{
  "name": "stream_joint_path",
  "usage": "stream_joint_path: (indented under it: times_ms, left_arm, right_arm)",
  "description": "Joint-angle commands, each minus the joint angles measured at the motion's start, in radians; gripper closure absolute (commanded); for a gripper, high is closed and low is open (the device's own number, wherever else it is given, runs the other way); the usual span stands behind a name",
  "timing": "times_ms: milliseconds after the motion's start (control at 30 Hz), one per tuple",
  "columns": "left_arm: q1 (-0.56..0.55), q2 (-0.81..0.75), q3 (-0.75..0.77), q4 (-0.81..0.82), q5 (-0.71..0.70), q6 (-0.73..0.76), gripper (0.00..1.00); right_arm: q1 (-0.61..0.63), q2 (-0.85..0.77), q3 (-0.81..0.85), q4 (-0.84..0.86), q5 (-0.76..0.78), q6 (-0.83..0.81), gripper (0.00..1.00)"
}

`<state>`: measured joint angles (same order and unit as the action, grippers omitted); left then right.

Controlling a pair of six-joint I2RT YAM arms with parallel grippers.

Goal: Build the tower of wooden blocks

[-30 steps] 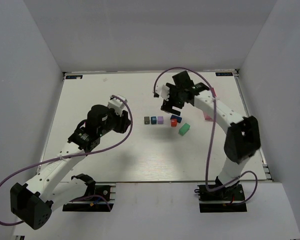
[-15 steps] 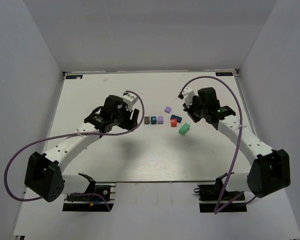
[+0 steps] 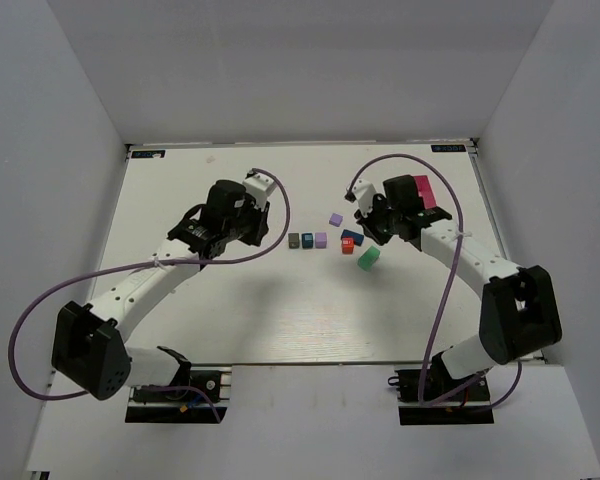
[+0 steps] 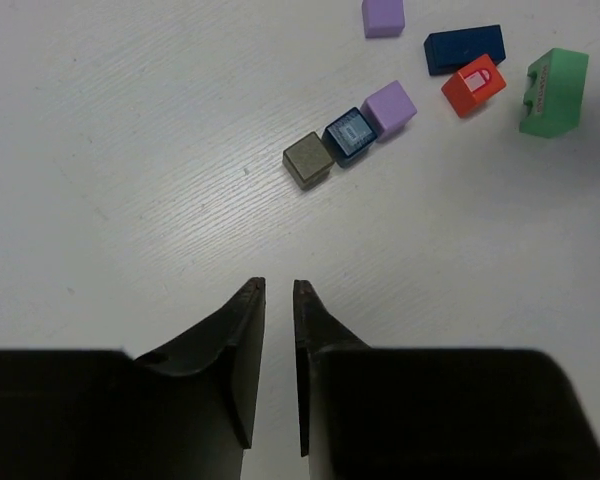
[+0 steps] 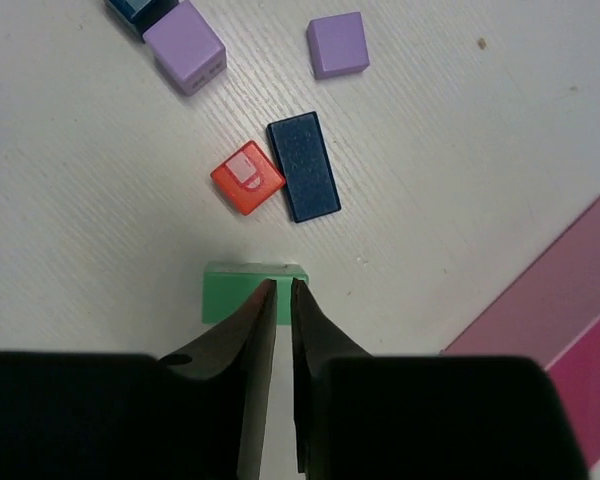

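The wooden blocks (image 3: 320, 240) lie loose in the middle of the table (image 3: 280, 310), none stacked. A grey block (image 4: 308, 160), a blue block (image 4: 349, 135) and a purple block (image 4: 389, 108) sit touching in a short row, and a second purple block (image 4: 383, 16) lies alone beyond them. A red block (image 5: 247, 177) lies against a flat dark blue block (image 5: 302, 166), with the green block (image 5: 225, 292) apart on their near side. The right jaws hang directly over the green block, pressed almost together with nothing between them; whether they touch it cannot be told. The left jaws are pressed together and empty, short of the grey end of the row. A pink tray (image 5: 570, 300) lies beside the right arm (image 3: 475, 265).
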<state>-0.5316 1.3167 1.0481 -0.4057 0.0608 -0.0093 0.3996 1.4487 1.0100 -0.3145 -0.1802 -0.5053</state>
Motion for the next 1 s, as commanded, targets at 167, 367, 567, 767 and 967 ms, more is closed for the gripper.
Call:
stream_joint_path:
  times_ms: [167, 367, 567, 767, 967]
  left_arm:
    - [0.004, -0.126, -0.079, 0.084, 0.057, -0.003, 0.24]
    - [0.004, -0.158, -0.079, 0.084, 0.106, -0.012, 0.19]
    - [0.004, -0.217, -0.097, 0.093, 0.086, -0.012, 0.17]
    - [0.004, -0.235, -0.097, 0.102, 0.077, -0.012, 0.15]
    - [0.004, -0.235, -0.097, 0.102, 0.077, -0.012, 0.15]
  right_arm:
    - [0.004, 0.191, 0.248, -0.021, -0.064, -0.084, 0.67]
    - [0.016, 0.246, 0.283, -0.109, -0.206, -0.252, 0.57]
    - [0.015, 0.269, 0.280, -0.144, -0.202, -0.406, 0.53]
    - [0.019, 0.357, 0.371, -0.158, -0.114, -0.329, 0.81]
    - [0.016, 0.381, 0.401, -0.120, -0.078, -0.263, 0.55]
